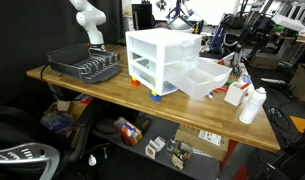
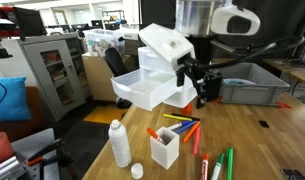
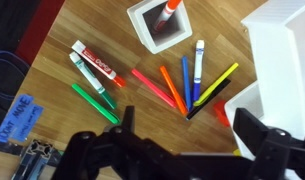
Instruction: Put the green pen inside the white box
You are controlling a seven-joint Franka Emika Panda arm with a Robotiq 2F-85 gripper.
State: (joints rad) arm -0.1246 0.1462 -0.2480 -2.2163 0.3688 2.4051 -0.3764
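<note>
In the wrist view a green pen [image 3: 95, 103] lies on the wooden table at the left, with a second green-and-white pen [image 3: 88, 74] just above it. In an exterior view the green pens [image 2: 226, 164] lie near the front edge. The white box [image 2: 152, 93] is a low, wide drawer pulled out of the white drawer cabinet [image 2: 168, 48]. It also shows in an exterior view [image 1: 208, 78], and its corner shows in the wrist view [image 3: 252, 102]. My gripper [image 3: 189, 135] hangs open and empty above the table, between the pens and the box. It also shows in an exterior view [image 2: 198, 88].
Red, orange, blue, yellow and black pens [image 3: 182, 85] fan out on the table. A white cup [image 3: 160, 24] holds an orange pen. A white bottle [image 2: 119, 143] and a grey dish rack [image 1: 84, 66] stand on the table. The drawer cabinet [image 3: 288, 40] is close on the right.
</note>
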